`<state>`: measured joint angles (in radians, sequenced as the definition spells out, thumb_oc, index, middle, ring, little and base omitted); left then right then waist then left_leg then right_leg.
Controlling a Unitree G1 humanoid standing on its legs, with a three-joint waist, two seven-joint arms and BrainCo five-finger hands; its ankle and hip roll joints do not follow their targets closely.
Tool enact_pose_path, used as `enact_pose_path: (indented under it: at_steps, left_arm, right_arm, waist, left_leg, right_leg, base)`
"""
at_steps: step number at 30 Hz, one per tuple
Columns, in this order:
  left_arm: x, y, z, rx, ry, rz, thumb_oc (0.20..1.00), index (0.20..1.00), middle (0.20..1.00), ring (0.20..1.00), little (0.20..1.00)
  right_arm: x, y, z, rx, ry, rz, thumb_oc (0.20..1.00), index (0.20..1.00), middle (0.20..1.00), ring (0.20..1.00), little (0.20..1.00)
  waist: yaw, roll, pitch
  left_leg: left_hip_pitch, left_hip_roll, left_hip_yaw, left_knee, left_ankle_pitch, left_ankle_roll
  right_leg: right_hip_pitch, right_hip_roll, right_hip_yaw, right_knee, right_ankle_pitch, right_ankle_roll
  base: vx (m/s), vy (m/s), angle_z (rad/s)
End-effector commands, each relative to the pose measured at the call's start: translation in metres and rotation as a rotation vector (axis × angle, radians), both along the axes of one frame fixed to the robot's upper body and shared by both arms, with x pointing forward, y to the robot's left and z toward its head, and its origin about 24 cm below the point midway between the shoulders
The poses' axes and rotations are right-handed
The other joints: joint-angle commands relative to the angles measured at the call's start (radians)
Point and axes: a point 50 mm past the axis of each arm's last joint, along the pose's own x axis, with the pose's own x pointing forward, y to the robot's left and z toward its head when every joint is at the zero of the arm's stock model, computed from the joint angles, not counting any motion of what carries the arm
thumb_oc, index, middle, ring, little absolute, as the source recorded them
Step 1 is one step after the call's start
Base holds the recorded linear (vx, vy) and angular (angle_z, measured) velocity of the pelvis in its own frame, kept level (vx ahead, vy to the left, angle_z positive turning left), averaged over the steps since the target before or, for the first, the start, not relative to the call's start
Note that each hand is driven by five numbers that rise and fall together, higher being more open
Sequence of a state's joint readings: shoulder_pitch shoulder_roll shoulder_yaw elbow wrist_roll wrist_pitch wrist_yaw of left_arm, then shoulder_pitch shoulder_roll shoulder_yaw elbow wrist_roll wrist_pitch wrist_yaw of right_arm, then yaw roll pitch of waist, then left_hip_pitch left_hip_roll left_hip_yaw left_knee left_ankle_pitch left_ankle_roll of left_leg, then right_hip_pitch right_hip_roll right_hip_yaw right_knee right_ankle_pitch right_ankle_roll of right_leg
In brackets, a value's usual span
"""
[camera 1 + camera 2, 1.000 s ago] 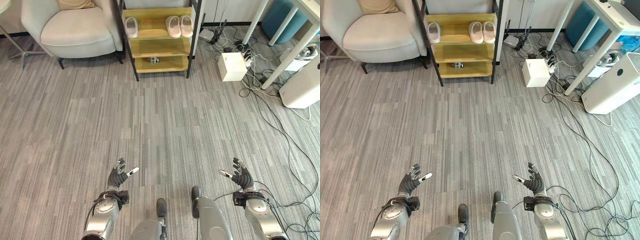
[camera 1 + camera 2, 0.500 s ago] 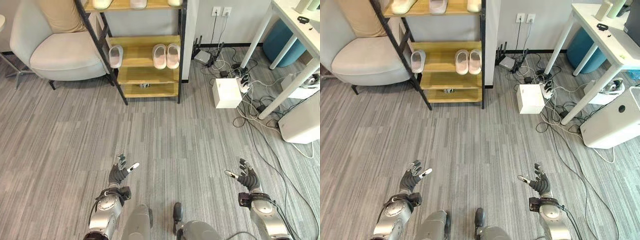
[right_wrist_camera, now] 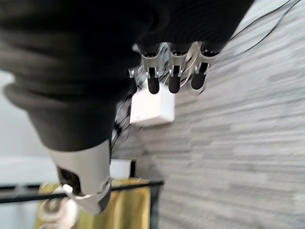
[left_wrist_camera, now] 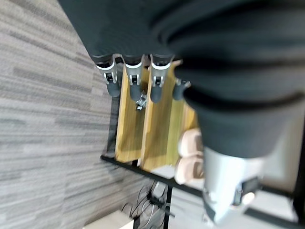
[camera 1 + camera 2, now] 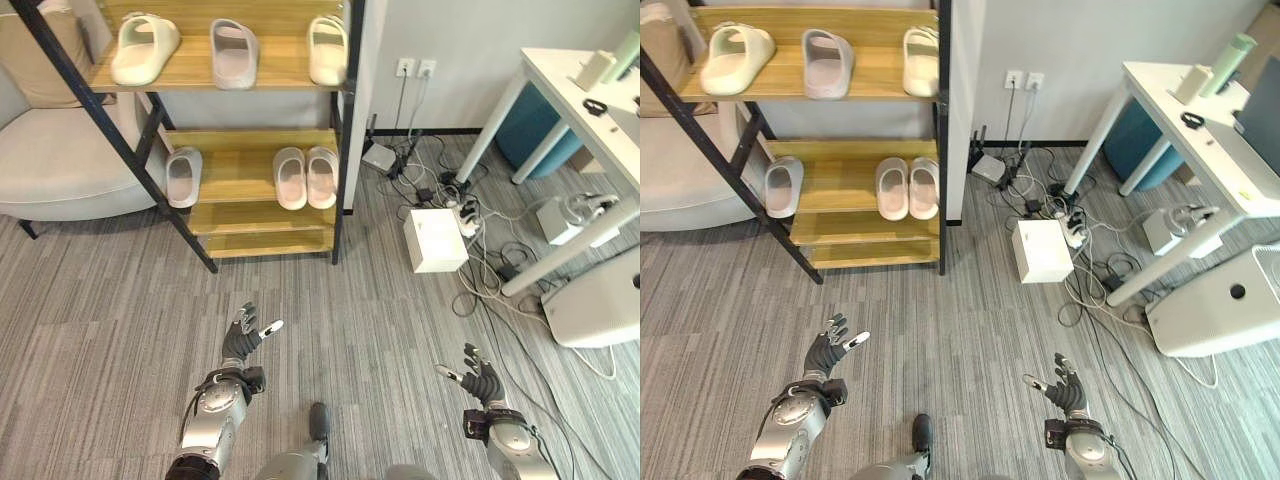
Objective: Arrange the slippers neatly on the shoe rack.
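The shoe rack has a black frame and wooden shelves and stands ahead of me by the wall. Its upper shelf holds a cream slipper, a lilac slipper and another cream slipper. On the shelf below lie a single pale slipper and a pink pair side by side. My left hand hovers low over the floor in front of the rack, open and holding nothing. My right hand hangs further right, also open. In the left wrist view the fingers point at the rack.
A grey armchair stands left of the rack. To the right lie a white box, tangled cables and a power strip, then a white table and a white appliance. Grey striped carpet lies between me and the rack.
The whole picture has shifted: the rack now looks nearer and its upper shelf with three slippers has come into view. Both hands stay open and keep their pose.
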<state>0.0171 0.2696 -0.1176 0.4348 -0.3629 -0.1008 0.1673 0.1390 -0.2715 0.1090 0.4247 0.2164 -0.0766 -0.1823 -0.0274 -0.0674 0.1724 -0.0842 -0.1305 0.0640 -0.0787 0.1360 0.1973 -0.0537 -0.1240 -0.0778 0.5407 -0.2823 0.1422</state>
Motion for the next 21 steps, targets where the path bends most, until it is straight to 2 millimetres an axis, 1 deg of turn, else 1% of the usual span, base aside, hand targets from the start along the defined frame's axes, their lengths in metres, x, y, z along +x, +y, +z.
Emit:
enact_pose_path:
  at_steps: [1,2,3,4,5,6,8,9,10,11,12,13,14,15,16,17,18,20,21]
  left_arm:
    - [-0.003,0.016,0.015,0.075,-0.074,0.011,1.0,1.0,1.0,1.0,1.0]
    - [-0.001,0.016,0.017,0.072,-0.084,0.015,1.0,1.0,1.0,1.0,1.0]
    - [0.0,0.015,0.019,0.067,-0.093,0.015,1.0,1.0,1.0,1.0,1.0]
    - [0.001,0.014,0.019,0.065,-0.099,0.012,1.0,1.0,1.0,1.0,1.0]
    - [0.001,0.013,0.019,0.06,-0.098,0.01,1.0,1.0,1.0,1.0,1.0]
    - [0.001,0.013,0.019,0.06,-0.098,0.01,1.0,1.0,1.0,1.0,1.0]
    - [0.003,0.013,0.02,0.054,-0.107,0.015,1.0,1.0,1.0,1.0,1.0]
    - [0.003,0.013,0.02,0.054,-0.108,0.018,1.0,1.0,1.0,1.0,1.0]
    - [0.005,0.012,0.021,0.063,-0.115,0.005,1.0,1.0,1.0,1.0,1.0]
    - [0.004,0.012,0.02,0.067,-0.11,0.002,1.0,1.0,1.0,1.0,1.0]
    - [0.003,0.012,0.02,0.067,-0.109,0.003,1.0,1.0,1.0,1.0,1.0]
    - [0.003,0.012,0.019,0.066,-0.106,0.007,1.0,1.0,1.0,1.0,1.0]
    - [0.003,0.011,0.019,0.052,-0.11,0.009,1.0,1.0,1.0,1.0,1.0]
    - [0.003,0.011,0.019,0.048,-0.11,0.01,1.0,1.0,1.0,1.0,1.0]
    - [0.004,0.007,0.019,0.026,-0.11,0.012,1.0,1.0,1.0,1.0,1.0]
    - [0.006,0.006,0.019,0.019,-0.115,0.015,1.0,1.0,1.0,1.0,1.0]
    - [0.006,0.005,0.02,0.016,-0.117,0.015,1.0,1.0,1.0,1.0,1.0]
    - [0.006,0.005,0.02,0.011,-0.12,0.022,1.0,1.0,1.0,1.0,1.0]
    - [0.006,0.006,0.019,0.013,-0.116,0.028,1.0,1.0,1.0,1.0,1.0]
  right_arm:
    - [0.017,-0.003,0.016,-0.012,-0.092,0.004,1.0,1.0,1.0,1.0,1.0]
    - [0.018,-0.003,0.016,-0.008,-0.093,0.002,1.0,1.0,1.0,1.0,1.0]
    - [0.019,-0.003,0.017,-0.004,-0.099,-0.003,1.0,1.0,1.0,1.0,1.0]
    - [0.02,-0.004,0.018,-0.002,-0.102,-0.007,1.0,1.0,1.0,1.0,1.0]
    - [0.021,-0.005,0.018,-0.001,-0.104,-0.014,1.0,1.0,1.0,1.0,1.0]
    - [0.021,-0.005,0.018,-0.001,-0.104,-0.014,1.0,1.0,1.0,1.0,1.0]
    - [0.022,-0.006,0.019,0.001,-0.109,-0.024,1.0,1.0,1.0,1.0,1.0]
    - [0.021,-0.006,0.019,0.001,-0.106,-0.026,1.0,1.0,1.0,1.0,1.0]
    - [0.017,-0.008,0.017,-0.002,-0.101,-0.028,1.0,1.0,1.0,1.0,1.0]
    - [0.014,-0.008,0.015,0.001,-0.092,-0.032,1.0,1.0,1.0,1.0,1.0]
    - [0.014,-0.008,0.015,0.001,-0.091,-0.032,1.0,1.0,1.0,1.0,1.0]
    - [0.012,-0.011,0.015,0.002,-0.094,-0.04,1.0,1.0,1.0,1.0,1.0]
    - [0.011,-0.013,0.016,0.007,-0.101,-0.052,1.0,1.0,1.0,1.0,1.0]
    - [0.011,-0.015,0.016,0.007,-0.102,-0.056,1.0,1.0,1.0,1.0,1.0]
    - [0.014,-0.019,0.019,0.004,-0.115,-0.067,1.0,1.0,1.0,1.0,1.0]
    - [0.015,-0.021,0.021,-0.002,-0.12,-0.063,1.0,1.0,1.0,1.0,1.0]
    - [0.015,-0.023,0.022,-0.006,-0.121,-0.067,1.0,1.0,1.0,1.0,1.0]
    - [0.015,-0.026,0.022,-0.014,-0.122,-0.076,1.0,1.0,1.0,1.0,1.0]
    - [0.015,-0.028,0.023,-0.018,-0.123,-0.081,1.0,1.0,1.0,1.0,1.0]
  waist:
    - [0.042,0.0,0.034]
    - [0.038,0.008,0.041]
    - [0.033,0.014,0.047]
    - [0.026,0.017,0.053]
    - [0.019,0.017,0.059]
    - [0.017,0.018,0.062]
    - [0.003,0.016,0.074]
    - [-0.003,0.014,0.075]
    - [-0.014,0.002,0.073]
    - [-0.018,-0.002,0.067]
    - [-0.018,-0.002,0.068]
    - [-0.019,-0.003,0.06]
    - [-0.02,-0.007,0.061]
    - [-0.021,-0.007,0.064]
    - [-0.014,-0.014,0.076]
    - [-0.01,-0.017,0.082]
    - [-0.009,-0.017,0.085]
    - [-0.007,-0.019,0.079]
    - [-0.003,-0.016,0.074]
  left_leg:
    - [0.033,0.129,0.069,0.038,-0.149,-0.155]
    - [0.051,0.131,0.063,0.029,-0.154,-0.158]
    - [0.065,0.131,0.054,0.023,-0.158,-0.162]
    - [0.078,0.13,0.05,0.018,-0.162,-0.165]
    - [0.096,0.125,0.045,0.014,-0.167,-0.167]
    - [0.102,0.126,0.043,0.012,-0.168,-0.168]
    - [0.138,0.121,0.027,0.002,-0.186,-0.179]
    - [0.152,0.121,0.021,0.0,-0.194,-0.184]
    - [0.165,0.116,0.004,0.022,-0.224,-0.189]
    - [0.172,0.118,0.003,0.042,-0.241,-0.194]
    - [0.172,0.119,0.002,0.044,-0.243,-0.194]
    - [0.17,0.126,0.002,0.096,-0.269,-0.203]
    - [0.157,0.127,0.003,0.16,-0.28,-0.215]
    - [0.144,0.128,0.004,0.201,-0.287,-0.219]
    - [0.084,0.124,-0.007,0.33,-0.279,-0.231]
    - [0.047,0.133,-0.009,0.375,-0.263,-0.24]
    - [0.024,0.143,-0.006,0.389,-0.26,-0.241]
    - [0.009,0.183,0.009,0.322,-0.249,-0.244]
    - [0.014,0.211,0.013,0.27,-0.217,-0.251]
  right_leg:
    - [0.025,-0.015,-0.01,-0.154,0.258,0.027]
    - [-0.009,-0.009,-0.03,-0.169,0.239,0.015]
    - [-0.018,-0.003,-0.048,-0.21,0.209,0.002]
    - [-0.021,0.005,-0.059,-0.255,0.197,-0.008]
    - [-0.042,0.024,-0.064,-0.313,0.202,-0.02]
    - [-0.035,0.026,-0.066,-0.317,0.202,-0.021]
    - [-0.066,0.049,-0.082,-0.446,0.239,-0.024]
    - [-0.07,0.056,-0.085,-0.482,0.253,-0.022]
    - [-0.056,0.065,-0.064,-0.522,0.265,-0.028]
    - [-0.037,0.072,-0.055,-0.536,0.269,-0.04]
    - [-0.035,0.073,-0.055,-0.538,0.269,-0.04]
    - [-0.013,0.076,-0.052,-0.541,0.267,-0.052]
    - [0.002,0.079,-0.05,-0.538,0.26,-0.065]
    - [0.009,0.08,-0.054,-0.54,0.259,-0.068]
    - [0.045,0.077,-0.056,-0.552,0.251,-0.091]
    - [0.064,0.074,-0.059,-0.559,0.24,-0.099]
    - [0.075,0.07,-0.063,-0.563,0.233,-0.102]
    - [0.092,0.062,-0.071,-0.573,0.221,-0.097]
    - [0.099,0.06,-0.077,-0.573,0.216,-0.091]
  base:
    - [0.14,0.061,0.08]
    - [0.17,0.027,0.07]
    - [0.18,-0.01,0.18]
    - [0.18,-0.042,0.24]
    - [0.13,-0.038,0.18]
    - [0.15,-0.059,0.19]
    - [0.18,-0.1,0.24]
    - [0.24,-0.166,0.19]
    - [0.22,-0.165,0.15]
    - [0.17,-0.13,0.37]
    - [0.14,-0.106,0.61]
    - [0.15,-0.122,0.67]
    - [0.16,-0.139,0.44]
    - [0.12,-0.134,0.18]
    - [0.08,-0.083,0.09]
    - [0.09,-0.056,0.29]
    - [0.09,0.024,0.41]
    - [0.14,0.083,0.31]
    - [0.19,0.131,0.11]
